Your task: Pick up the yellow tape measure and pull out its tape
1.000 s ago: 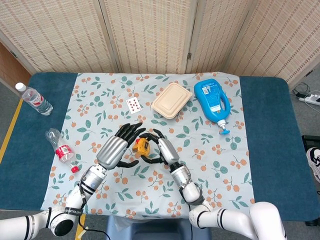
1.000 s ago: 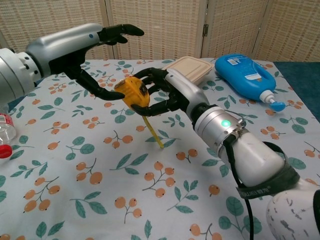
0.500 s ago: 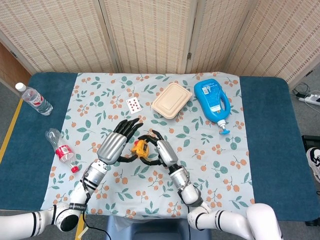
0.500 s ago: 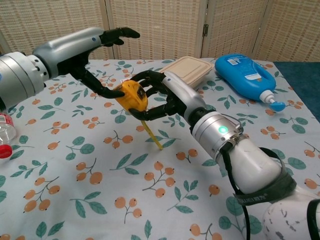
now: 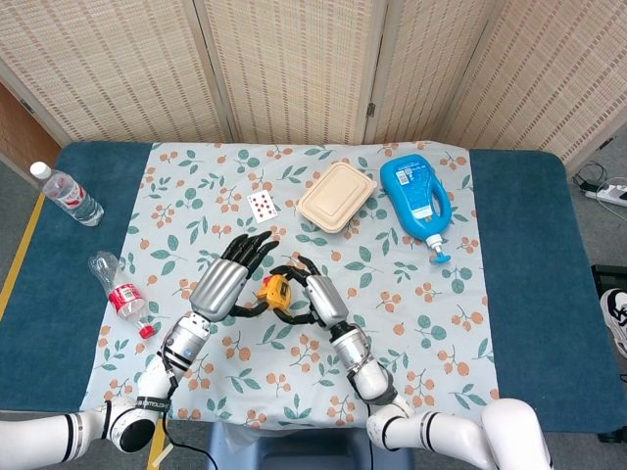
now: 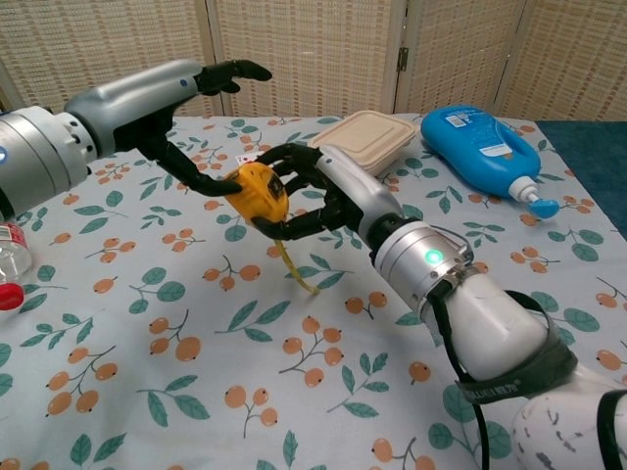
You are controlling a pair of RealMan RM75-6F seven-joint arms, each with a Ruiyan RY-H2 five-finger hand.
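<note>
Tape measure lifted, tape barely out.
The right hand (image 6: 312,196) holds the grasped yellow tape measure (image 6: 257,189) nearly still; the left hand (image 6: 186,127), fingers spread, touches it with its thumb, and the tape (image 6: 294,270) hangs short above the tablecloth (image 6: 147,372).

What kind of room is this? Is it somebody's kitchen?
Probably not a kitchen. It looks like a robot practice room: a table with a flowery cloth, woven folding screens behind it, and a random mix of things laid out, such as a blue bottle, a lunch box and a playing card.
</note>
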